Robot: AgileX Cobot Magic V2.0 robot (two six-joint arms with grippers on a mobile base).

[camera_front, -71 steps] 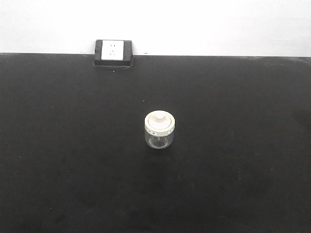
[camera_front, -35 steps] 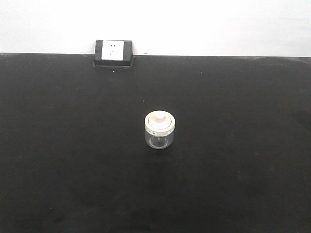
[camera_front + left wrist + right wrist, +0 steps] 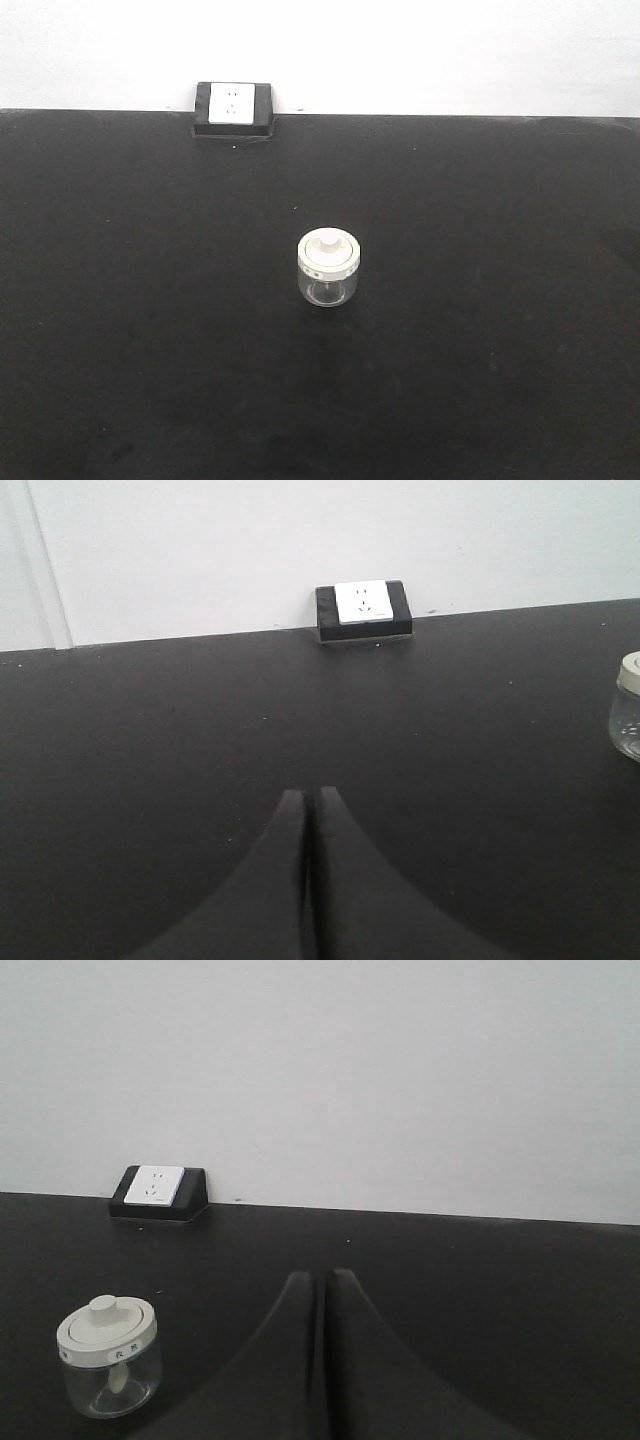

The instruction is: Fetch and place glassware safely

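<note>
The glassware (image 3: 328,267), a squat clear jar with a cream-white knobbed lid, stands upright in the middle of the black table (image 3: 150,350). It shows at the right edge of the left wrist view as the jar (image 3: 629,705), and low on the left of the right wrist view as the jar (image 3: 108,1356). My left gripper (image 3: 306,794) is shut with nothing in it, well to the left of the jar. Over on the jar's right, my right gripper (image 3: 320,1275) is also shut and empty. Neither gripper appears in the front view.
A white wall socket in a black holder (image 3: 234,108) sits at the table's far edge against the white wall, also seen as the socket (image 3: 364,608) and the socket (image 3: 158,1191). The black table (image 3: 500,1290) stretches around the jar on all sides.
</note>
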